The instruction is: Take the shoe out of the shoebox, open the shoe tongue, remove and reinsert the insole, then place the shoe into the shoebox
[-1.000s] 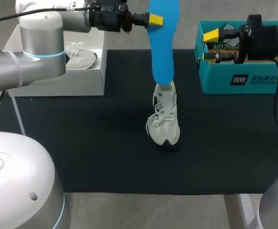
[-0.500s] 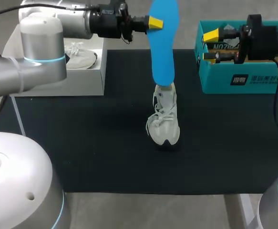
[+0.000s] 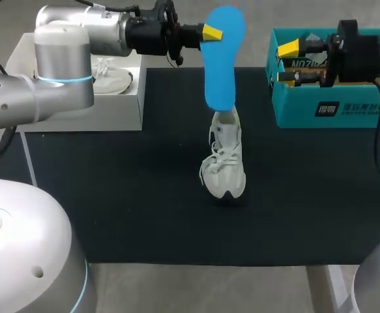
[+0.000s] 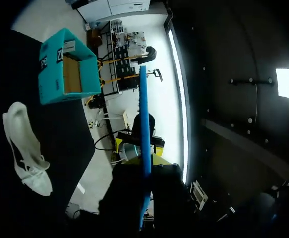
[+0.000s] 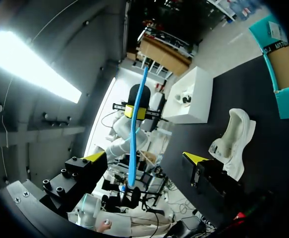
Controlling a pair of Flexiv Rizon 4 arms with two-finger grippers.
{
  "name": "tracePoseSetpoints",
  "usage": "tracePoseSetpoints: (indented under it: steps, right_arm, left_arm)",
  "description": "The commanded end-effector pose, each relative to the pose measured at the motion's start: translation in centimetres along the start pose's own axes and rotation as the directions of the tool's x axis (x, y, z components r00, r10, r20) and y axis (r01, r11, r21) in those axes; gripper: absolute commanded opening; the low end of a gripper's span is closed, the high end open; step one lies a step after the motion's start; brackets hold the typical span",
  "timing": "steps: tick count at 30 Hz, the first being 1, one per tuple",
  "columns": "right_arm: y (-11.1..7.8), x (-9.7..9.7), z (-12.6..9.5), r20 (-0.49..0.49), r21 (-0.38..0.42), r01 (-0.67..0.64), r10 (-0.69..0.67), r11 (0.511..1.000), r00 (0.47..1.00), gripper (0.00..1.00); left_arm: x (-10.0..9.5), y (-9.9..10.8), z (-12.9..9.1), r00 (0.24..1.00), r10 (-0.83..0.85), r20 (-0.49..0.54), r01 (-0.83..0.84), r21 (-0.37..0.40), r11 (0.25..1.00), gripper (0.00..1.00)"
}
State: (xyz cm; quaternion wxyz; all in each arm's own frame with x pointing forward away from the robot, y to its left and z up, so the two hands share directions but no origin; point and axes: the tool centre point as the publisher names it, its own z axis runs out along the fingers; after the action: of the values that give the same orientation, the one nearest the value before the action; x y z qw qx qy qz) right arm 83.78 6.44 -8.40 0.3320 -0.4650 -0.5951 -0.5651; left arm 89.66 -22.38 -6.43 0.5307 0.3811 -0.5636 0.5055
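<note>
White laced shoe [image 3: 223, 160] is stood on its sole, toe toward the robot, well left of the teal shoebox [image 3: 333, 111], which is open-topped. Blue insole [image 3: 221, 59] is held upright in the air above the shoe.

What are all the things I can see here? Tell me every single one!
shoe: one, white, middle of the mat.
insole: one, blue, upright just above the shoe.
shoebox: one, teal, open, far right.
white box: one, far left.
second shoe: one, white, in the white box.
mat: one, black, covering the table.
left end effector: yellow tips, shut on the insole.
right end effector: yellow tips, open, empty, over the shoebox.
</note>
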Motion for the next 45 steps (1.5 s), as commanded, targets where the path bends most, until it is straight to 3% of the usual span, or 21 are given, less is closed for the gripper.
tracePoseSetpoints:
  steps: [1, 10, 11, 13, 14, 20, 38, 41, 43, 45]
  right_arm:
    - [0.2, -0.3, 0.3, 0.003, -0.005, -0.007, 0.007, 1.0, 1.0, 1.0]
    - [1.8, -0.7, 2.2, 0.02, -0.007, -0.018, 0.019, 1.0, 1.0, 1.0]
    - [2.0, -0.7, 2.4, 0.017, -0.003, -0.017, 0.017, 1.0, 1.0, 0.8]
    - [2.2, -0.7, 2.9, 0.01, 0.009, -0.015, 0.015, 1.0, 1.0, 0.67]
    - [2.3, -0.7, 3.1, 0.009, 0.013, -0.015, 0.015, 1.0, 1.0, 0.55]
    - [2.9, -0.9, 3.9, -0.002, 0.024, -0.025, 0.026, 0.999, 1.0, 0.33]
    - [3.3, -1.1, 5.1, -0.022, 0.036, -0.039, 0.04, 0.999, 0.999, 0.2]
    - [3.2, -1.1, 5.2, -0.024, 0.035, -0.04, 0.041, 0.999, 0.999, 0.12]
    - [3.0, -1.1, 5.2, -0.025, 0.035, -0.041, 0.042, 0.999, 0.999, 0.0]
    - [2.9, -1.1, 5.3, -0.027, 0.038, -0.042, 0.043, 0.998, 0.999, 0.0]
  left_arm:
    - [-1.0, 0.4, 0.7, 1.0, 0.0, -0.021, 0.001, 0.019, 1.0, 0.0]
    - [-2.0, 0.1, 2.5, 0.999, 0.011, -0.036, -0.011, 0.009, 1.0, 0.0]
    - [-2.1, 0.0, 2.6, 0.999, 0.011, -0.042, -0.011, 0.007, 1.0, 0.0]
    - [-2.3, -0.1, 2.7, 0.998, 0.004, -0.06, -0.003, 0.011, 1.0, 0.0]
    - [-2.4, -0.1, 2.7, 0.997, -0.008, -0.071, 0.008, 0.012, 1.0, 0.0]
    - [-2.8, -0.4, 2.9, 0.994, -0.019, -0.107, 0.023, 0.039, 0.999, 0.0]
    - [-2.9, -0.2, 5.1, 0.994, -0.021, -0.111, 0.02, -0.009, 1.0, 0.0]
    - [-2.8, -0.3, 5.2, 0.993, -0.013, -0.118, 0.013, -0.002, 1.0, 0.0]
    - [-2.8, -0.3, 5.3, 0.992, -0.001, -0.127, 0.002, 0.014, 1.0, 0.0]
    - [-2.8, -0.3, 5.3, 0.991, 0.0, -0.132, 0.002, 0.018, 1.0, 0.0]
